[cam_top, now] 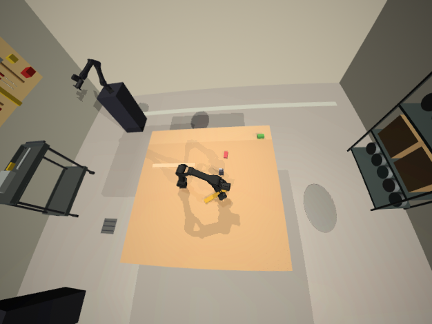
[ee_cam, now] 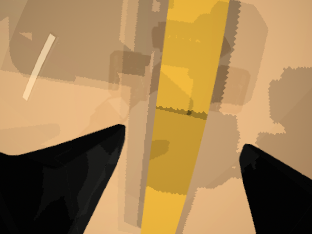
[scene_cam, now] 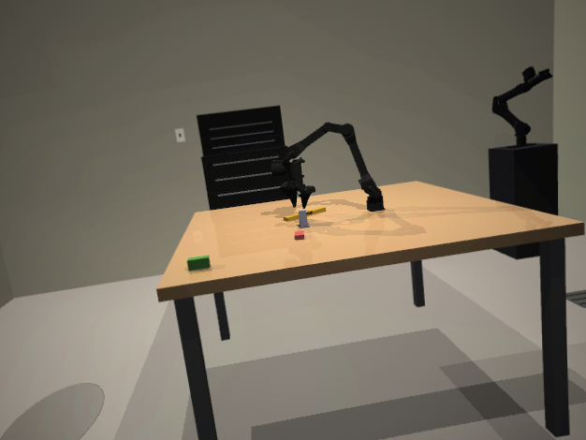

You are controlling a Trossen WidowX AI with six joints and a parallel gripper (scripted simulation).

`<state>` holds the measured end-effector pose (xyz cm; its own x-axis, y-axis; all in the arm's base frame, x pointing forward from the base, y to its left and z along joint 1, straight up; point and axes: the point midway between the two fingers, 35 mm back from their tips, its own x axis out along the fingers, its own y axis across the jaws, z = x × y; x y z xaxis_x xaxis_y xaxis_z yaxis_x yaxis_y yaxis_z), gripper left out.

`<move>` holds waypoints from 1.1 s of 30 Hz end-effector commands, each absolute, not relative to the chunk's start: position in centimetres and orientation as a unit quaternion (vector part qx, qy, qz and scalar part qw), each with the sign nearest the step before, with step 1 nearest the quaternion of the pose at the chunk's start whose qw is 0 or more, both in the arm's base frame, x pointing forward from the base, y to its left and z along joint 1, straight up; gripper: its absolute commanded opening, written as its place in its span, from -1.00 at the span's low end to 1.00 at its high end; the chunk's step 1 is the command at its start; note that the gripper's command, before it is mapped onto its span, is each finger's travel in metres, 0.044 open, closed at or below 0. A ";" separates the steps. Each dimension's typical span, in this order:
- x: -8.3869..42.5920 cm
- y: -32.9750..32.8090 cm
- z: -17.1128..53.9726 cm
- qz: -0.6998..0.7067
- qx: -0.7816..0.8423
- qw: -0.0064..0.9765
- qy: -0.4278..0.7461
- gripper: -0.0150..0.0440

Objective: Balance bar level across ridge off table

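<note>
The end effector point(cam_top: 222, 196) point(scene_cam: 299, 207) point(ee_cam: 184, 143) points down at the desk point(cam_top: 209, 254) point(scene_cam: 473, 222) point(ee_cam: 285, 30), its two fingers spread apart with nothing pinched between them. Just below the fingertips lies the yellow bar point(cam_top: 210, 198) point(scene_cam: 317, 210) point(ee_cam: 185, 75); in the wrist view it runs lengthwise through the gap, with desk surface showing on both sides between bar and fingers, slightly nearer the finger at the left of that view. The bar lies flat on the desk, off the ridge, and a thin dark line crosses it near the fingertips. Near the bar but apart from it stands the small blue-grey ridge point(cam_top: 221, 171) point(scene_cam: 302, 218), upright. Beyond the ridge from the bar comes a little red block point(cam_top: 226, 154) point(scene_cam: 299, 235). The black arm point(cam_top: 202, 176) point(scene_cam: 357, 151) arches from its base down to the end effector, and a pale strip point(cam_top: 173, 165) point(ee_cam: 39, 66) lies beside that base. Farthest out on the desk, well apart from the bar, a green block point(cam_top: 260, 136) point(scene_cam: 197, 262) sits near a corner. Past the desk, a second black arm point(cam_top: 91, 69) point(scene_cam: 511, 90) stands on a dark pedestal point(cam_top: 121, 107) point(scene_cam: 534, 189).
</note>
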<state>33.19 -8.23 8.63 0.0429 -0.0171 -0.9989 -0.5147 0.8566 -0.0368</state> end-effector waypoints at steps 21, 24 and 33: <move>33.2 -8.1 5.1 0.185 -0.197 0.691 0.670 0.58; 33.2 -8.1 5.1 0.185 -0.197 0.691 0.670 0.58; 33.2 -8.1 5.1 0.185 -0.197 0.691 0.670 0.58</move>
